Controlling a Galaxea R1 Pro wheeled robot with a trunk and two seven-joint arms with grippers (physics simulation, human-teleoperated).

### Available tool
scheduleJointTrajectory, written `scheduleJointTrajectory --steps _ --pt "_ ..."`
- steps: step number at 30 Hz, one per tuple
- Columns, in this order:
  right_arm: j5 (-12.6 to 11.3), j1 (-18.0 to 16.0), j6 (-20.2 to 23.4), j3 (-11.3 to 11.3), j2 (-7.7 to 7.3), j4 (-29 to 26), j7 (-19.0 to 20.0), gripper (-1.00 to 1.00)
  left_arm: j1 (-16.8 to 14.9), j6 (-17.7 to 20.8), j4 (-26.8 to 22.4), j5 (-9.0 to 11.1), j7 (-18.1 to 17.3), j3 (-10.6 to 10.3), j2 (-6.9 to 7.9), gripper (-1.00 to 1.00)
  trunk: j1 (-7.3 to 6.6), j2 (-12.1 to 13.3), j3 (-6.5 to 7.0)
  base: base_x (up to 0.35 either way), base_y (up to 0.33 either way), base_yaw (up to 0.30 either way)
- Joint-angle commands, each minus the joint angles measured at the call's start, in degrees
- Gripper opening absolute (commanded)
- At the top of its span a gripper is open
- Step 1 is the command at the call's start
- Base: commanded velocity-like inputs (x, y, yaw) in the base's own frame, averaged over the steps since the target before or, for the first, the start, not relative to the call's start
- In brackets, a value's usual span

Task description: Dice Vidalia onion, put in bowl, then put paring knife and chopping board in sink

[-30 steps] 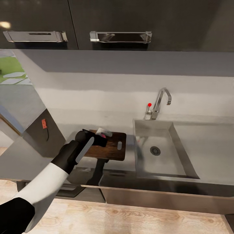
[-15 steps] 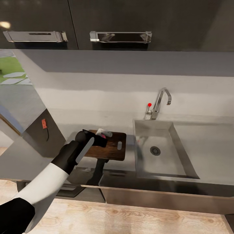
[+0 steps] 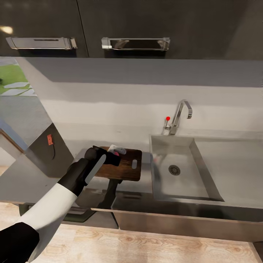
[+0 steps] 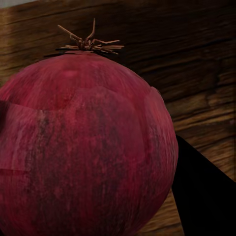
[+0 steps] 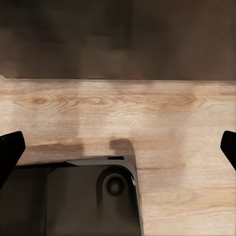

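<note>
The brown chopping board lies on the grey countertop, left of the sink. My left gripper hovers low over the board's far left part, shut on the Vidalia onion, which shows as a small red spot at the fingertips. In the left wrist view the dark red onion with its dry tip is very close, one dark finger against its side and the board's wood behind. My right gripper is open above the floor. The paring knife and the bowl are out of view.
The steel basin has a round drain and a chrome tap with a red dot behind it. Dark wall cabinets hang overhead. A slanted grey panel stands left of the board. Wooden floor and my base lie below.
The head view has tilted very slightly. My left gripper and the onion stay in the same spot over the board.
</note>
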Motion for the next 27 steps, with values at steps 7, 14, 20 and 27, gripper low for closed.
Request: scheduleJointTrajectory --steps 7,14,20,27 --pt "0.43 0.02 -0.02 -0.14 0.05 -0.08 -0.26 1.00 -0.06 0.19 -0.05 0.11 0.10 -0.15 0.06 -1.00 0.04 -0.10 0.53 0.000 0.000 0.000" --pt "0.43 0.02 -0.02 -0.14 0.05 -0.08 -0.26 1.00 -0.06 0.19 -0.12 0.11 0.11 -0.15 0.06 -1.00 0.04 -0.10 0.96 -0.037 0.000 0.000" --pt "0.43 0.02 -0.02 -0.14 0.05 -0.08 -0.26 1.00 -0.06 0.19 -0.08 0.11 0.11 -0.15 0.06 -1.00 0.04 -0.10 1.00 -0.081 0.000 0.000" --pt "0.43 0.02 -0.02 -0.14 0.05 -0.08 -0.26 1.00 -0.06 0.19 -0.05 0.11 0.10 -0.15 0.06 -1.00 0.04 -0.10 1.00 -0.008 0.000 0.000"
